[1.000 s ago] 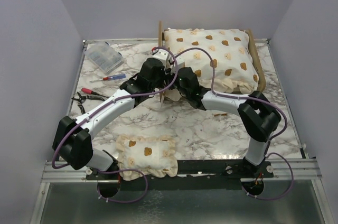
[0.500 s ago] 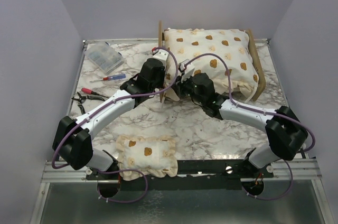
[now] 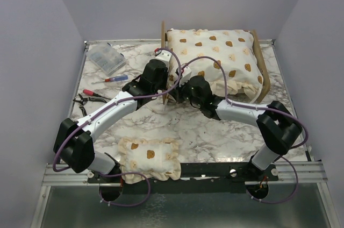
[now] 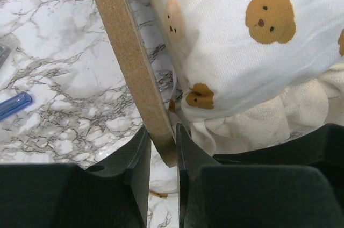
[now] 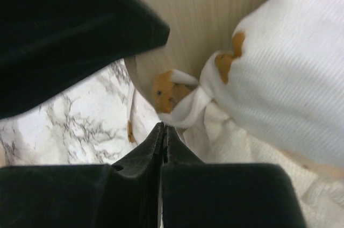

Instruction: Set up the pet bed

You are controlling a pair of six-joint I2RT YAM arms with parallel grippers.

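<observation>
Pet bed (image 3: 260,61) on far side of table. Left gripper (image 4: 161,144) pinches its headboard (image 4: 129,66) edge. Right gripper (image 5: 163,131) pressed together beside cushion (image 5: 279,77) corner (fabric caught? cannot tell).

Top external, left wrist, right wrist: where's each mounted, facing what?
Top external: above and behind the bases, looking down on the table; both arms show.
Left wrist: on the left arm, facing the pet bed board pinched in the left gripper.
Right wrist: on the right arm, facing the cushion corner past the shut right gripper.
Shared: both wrist views show the cushion beside the bed's wooden board.
</observation>
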